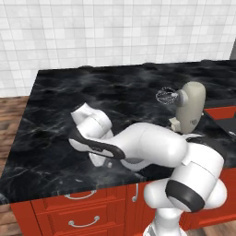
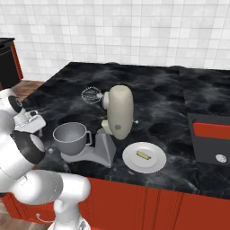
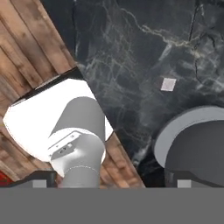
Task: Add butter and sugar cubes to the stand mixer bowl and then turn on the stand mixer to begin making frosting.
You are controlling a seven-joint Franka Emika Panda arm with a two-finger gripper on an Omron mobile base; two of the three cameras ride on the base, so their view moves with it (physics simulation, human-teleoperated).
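The stand mixer [image 2: 117,117] stands on the black counter with its beige head tilted up and its wire whisk [image 2: 91,95] in the air. The grey stand mixer bowl [image 2: 70,137] sits on the mixer's base. The bowl's rim [image 3: 186,124] fills the lower right of the hand view. A white sugar cube [image 3: 168,84] lies on the counter just beyond that rim. The butter [image 2: 143,155] rests on a white plate [image 2: 155,165] to the right of the mixer. My gripper [image 3: 116,180] is open and holds nothing. My hand [image 2: 30,122] hovers left of the bowl.
The counter's front edge [image 3: 94,89] runs diagonally through the hand view, with wooden floor [image 3: 26,52] beyond it. Red drawers [image 1: 78,212] sit below the counter. A dark sink [image 2: 211,134] lies at the far right. My arm hides the bowl in the left base view.
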